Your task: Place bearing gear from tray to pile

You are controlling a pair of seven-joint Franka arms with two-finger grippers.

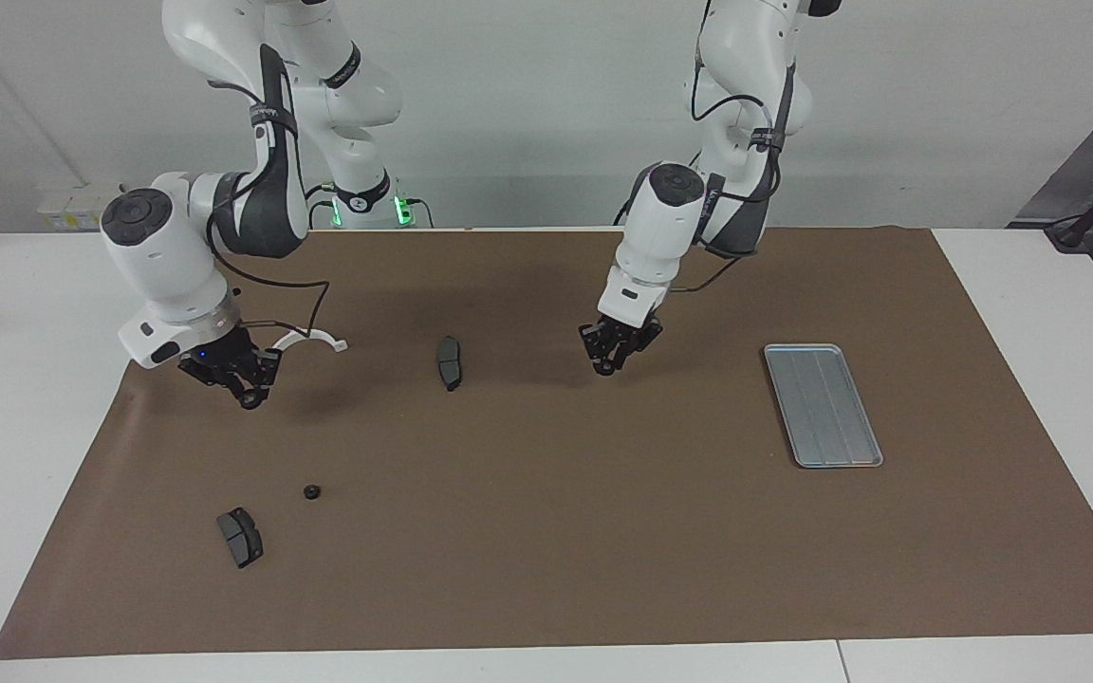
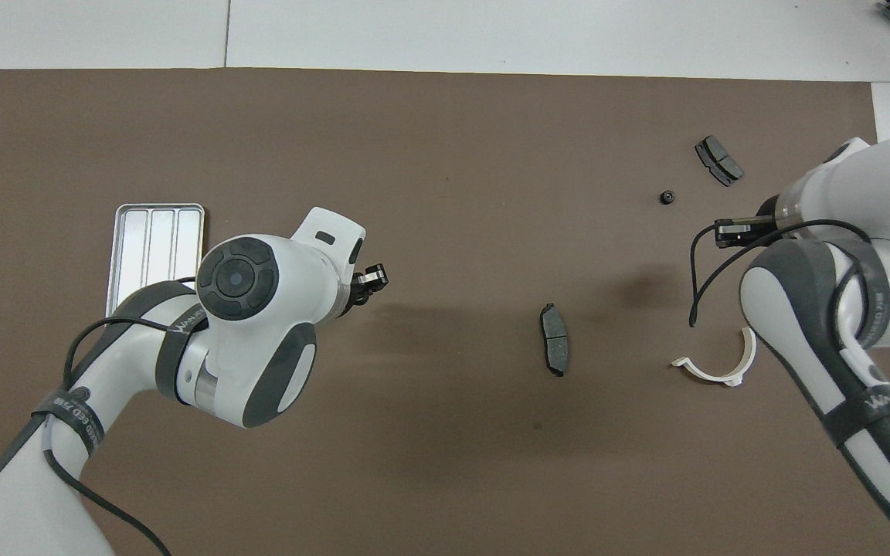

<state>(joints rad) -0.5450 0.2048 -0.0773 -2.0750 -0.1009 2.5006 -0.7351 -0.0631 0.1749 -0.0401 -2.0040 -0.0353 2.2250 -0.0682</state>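
both end effectors, left (image 1: 609, 365) and right (image 1: 248, 398), hang over the mat; grip cannot be told.

The brown mat (image 1: 546, 531) lies mostly bare around the middle brake pad (image 1: 449, 362), with open room from it to the tray (image 1: 823, 406) at the left arm's end. The left gripper (image 1: 611, 361) hangs over that stretch. Toward the right arm's end of the pad lie the white bracket (image 1: 319, 339), a small black gear (image 1: 312, 491) and another pad (image 1: 240, 537), well apart. The right gripper (image 1: 245, 394) hangs beside the bracket.
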